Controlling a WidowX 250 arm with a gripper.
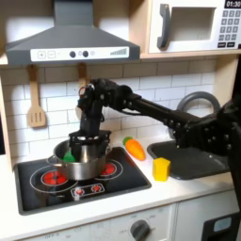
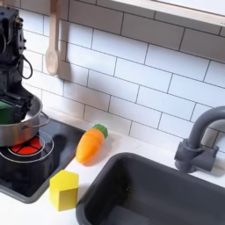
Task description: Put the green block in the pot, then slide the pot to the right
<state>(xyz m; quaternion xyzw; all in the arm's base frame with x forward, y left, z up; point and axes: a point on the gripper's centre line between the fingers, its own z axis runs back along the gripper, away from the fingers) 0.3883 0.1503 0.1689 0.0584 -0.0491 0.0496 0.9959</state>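
Observation:
The shiny steel pot (image 1: 83, 170) (image 2: 23, 132) stands on the black toy stove (image 1: 42, 189) (image 2: 39, 167), over the red burners. My gripper (image 1: 85, 147) (image 2: 10, 102) hangs straight down into the pot's mouth, the arm reaching in from the first exterior view's right. The green block (image 1: 70, 151) (image 2: 7, 112) shows as a bright green patch at the pot's rim, right by the fingers on the first exterior view's left. The fingertips are hidden by the pot wall and the gripper body, so whether they hold the block is unclear.
An orange carrot toy (image 1: 136, 149) (image 2: 90, 145) lies on the counter between stove and sink (image 1: 193, 162) (image 2: 149, 189). A yellow block (image 1: 162, 168) (image 2: 63, 190) stands near the front edge. A grey faucet (image 2: 198, 141) rises behind the sink; a wooden spatula (image 1: 36, 105) (image 2: 52, 46) hangs on the tiles.

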